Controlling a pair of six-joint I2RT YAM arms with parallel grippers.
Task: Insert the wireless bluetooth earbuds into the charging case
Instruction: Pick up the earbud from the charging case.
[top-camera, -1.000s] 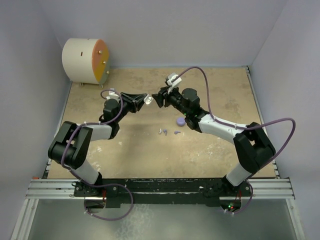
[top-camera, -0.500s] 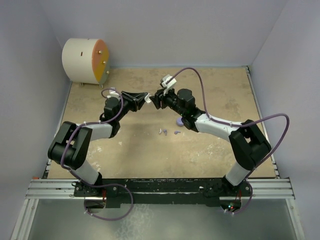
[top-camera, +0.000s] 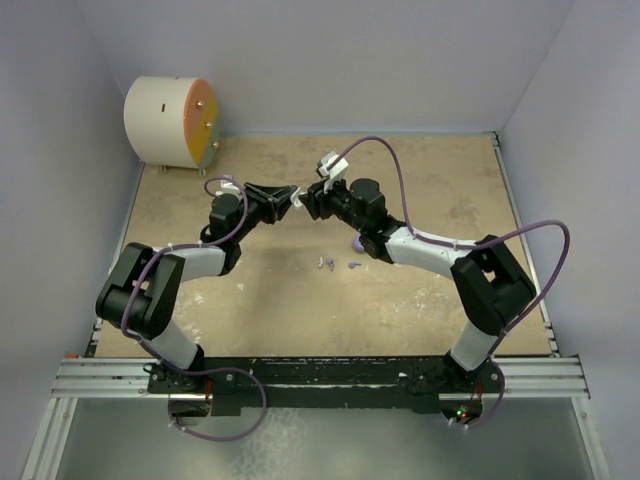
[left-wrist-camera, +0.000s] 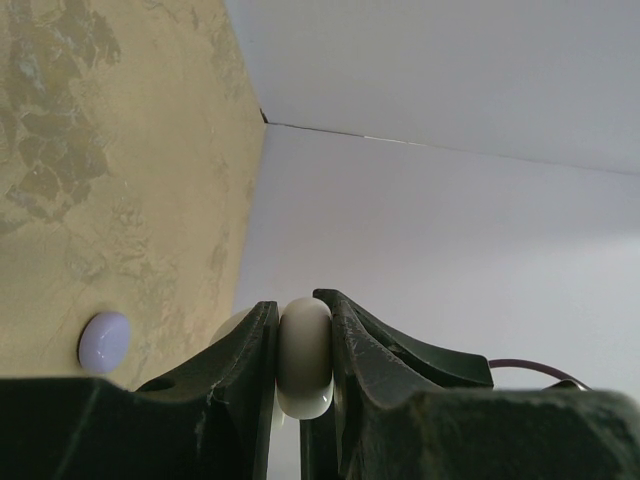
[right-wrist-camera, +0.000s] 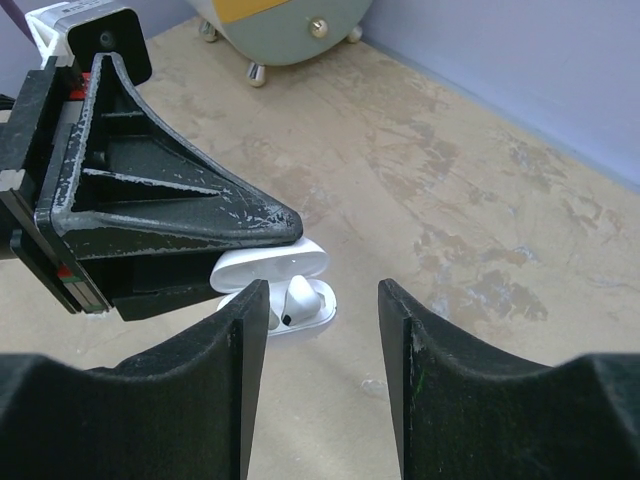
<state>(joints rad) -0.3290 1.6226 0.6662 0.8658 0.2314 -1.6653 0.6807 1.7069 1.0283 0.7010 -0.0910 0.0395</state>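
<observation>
My left gripper (top-camera: 290, 196) is shut on the white half of the charging case (left-wrist-camera: 305, 355), holding it above the table. In the right wrist view this white case (right-wrist-camera: 272, 267) hangs open under the left gripper's finger (right-wrist-camera: 180, 220), with a whitish earbud (right-wrist-camera: 300, 298) standing in it. My right gripper (top-camera: 311, 198) is open and empty, its jaws level with the case and just short of it (right-wrist-camera: 322, 295). A lilac disc (top-camera: 357, 244) lies on the table, partly hidden by the right arm; it also shows in the left wrist view (left-wrist-camera: 104, 340). Two tiny lilac earbuds (top-camera: 323, 264) (top-camera: 353, 265) lie on the table nearby.
A big white drum with an orange face (top-camera: 170, 122) stands in the back left corner and shows at the top of the right wrist view (right-wrist-camera: 280, 25). Lilac walls close in the table at the back and both sides.
My right gripper has moved left, closing most of the gap to the left gripper and the white case. Its arm now covers more of the lilac disc. The left arm has barely moved.
</observation>
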